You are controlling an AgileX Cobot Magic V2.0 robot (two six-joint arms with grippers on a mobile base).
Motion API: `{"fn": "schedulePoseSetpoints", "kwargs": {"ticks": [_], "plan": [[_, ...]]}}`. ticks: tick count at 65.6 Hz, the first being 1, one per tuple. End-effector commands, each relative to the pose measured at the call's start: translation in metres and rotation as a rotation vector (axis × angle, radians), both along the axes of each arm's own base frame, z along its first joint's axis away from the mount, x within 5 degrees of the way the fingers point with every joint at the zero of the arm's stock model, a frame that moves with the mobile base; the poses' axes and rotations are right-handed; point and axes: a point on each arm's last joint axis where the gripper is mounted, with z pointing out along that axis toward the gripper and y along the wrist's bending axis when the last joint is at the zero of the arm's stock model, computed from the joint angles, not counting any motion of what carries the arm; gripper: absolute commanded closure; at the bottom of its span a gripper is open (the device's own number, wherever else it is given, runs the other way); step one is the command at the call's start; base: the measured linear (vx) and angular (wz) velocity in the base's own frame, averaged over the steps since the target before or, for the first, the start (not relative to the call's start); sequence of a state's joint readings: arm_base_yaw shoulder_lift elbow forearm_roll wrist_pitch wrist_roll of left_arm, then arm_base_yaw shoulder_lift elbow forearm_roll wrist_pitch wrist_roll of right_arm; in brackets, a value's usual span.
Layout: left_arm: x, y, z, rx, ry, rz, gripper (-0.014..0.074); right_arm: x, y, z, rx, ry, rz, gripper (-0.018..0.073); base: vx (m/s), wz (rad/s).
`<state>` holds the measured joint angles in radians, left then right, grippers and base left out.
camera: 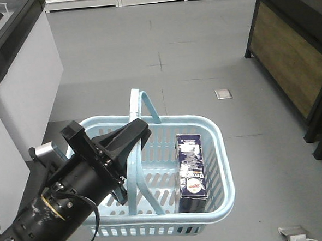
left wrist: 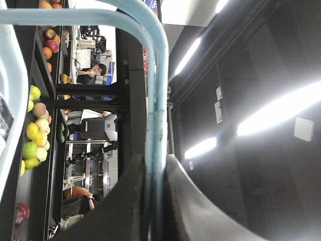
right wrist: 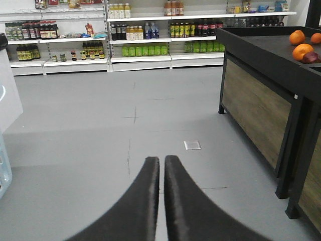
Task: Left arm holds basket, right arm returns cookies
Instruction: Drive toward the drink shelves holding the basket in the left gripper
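The light blue basket [camera: 196, 119] hangs above the grey floor in the front view. One hoop handle [camera: 132, 174] is pinched between the pointed black fingers of my left gripper [camera: 139, 131]. In the left wrist view the same handle [left wrist: 158, 120] runs straight down between the two jaws of the left gripper [left wrist: 156, 161], which are shut on it. The cookies [camera: 191, 170], a dark navy carton, lie inside the basket at its right end. My right gripper [right wrist: 161, 160] is shut with nothing between its fingers, over bare floor. It does not show in the front view.
A black-framed wooden produce stand [camera: 288, 47] with oranges [right wrist: 301, 49] stands at the right. A grey cabinet [camera: 22, 80] is at the left. Shelves of bottles [right wrist: 150, 35] line the far wall. A metal floor plate [camera: 223, 94] lies ahead.
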<state>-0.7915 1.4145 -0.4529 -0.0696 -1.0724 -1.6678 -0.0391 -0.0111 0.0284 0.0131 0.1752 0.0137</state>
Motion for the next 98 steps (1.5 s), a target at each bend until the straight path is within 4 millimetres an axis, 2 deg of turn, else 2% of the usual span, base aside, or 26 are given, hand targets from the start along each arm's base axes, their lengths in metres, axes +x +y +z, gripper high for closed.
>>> {"fn": "schedulePoseSetpoints", "kwargs": {"ticks": [1, 47, 98], "plan": [[-0.0036, 0.0021, 0.0285, -0.141, -0.147, 0.001, 0.0599, 0.0002, -0.0001, 0.0014, -0.013, -0.067, 0.0, 0.0566, 0.3, -0.03], [-0.0036, 0.0021, 0.0285, -0.141, -0.147, 0.001, 0.0599, 0.0002, -0.0001, 0.0014, -0.013, -0.067, 0.0, 0.0566, 0.38, 0.03], [-0.0036, 0.0021, 0.0285, -0.141, -0.147, 0.001, 0.0599, 0.0002, -0.0001, 0.0014, -0.013, -0.067, 0.0, 0.0566, 0.52, 0.03]]}}
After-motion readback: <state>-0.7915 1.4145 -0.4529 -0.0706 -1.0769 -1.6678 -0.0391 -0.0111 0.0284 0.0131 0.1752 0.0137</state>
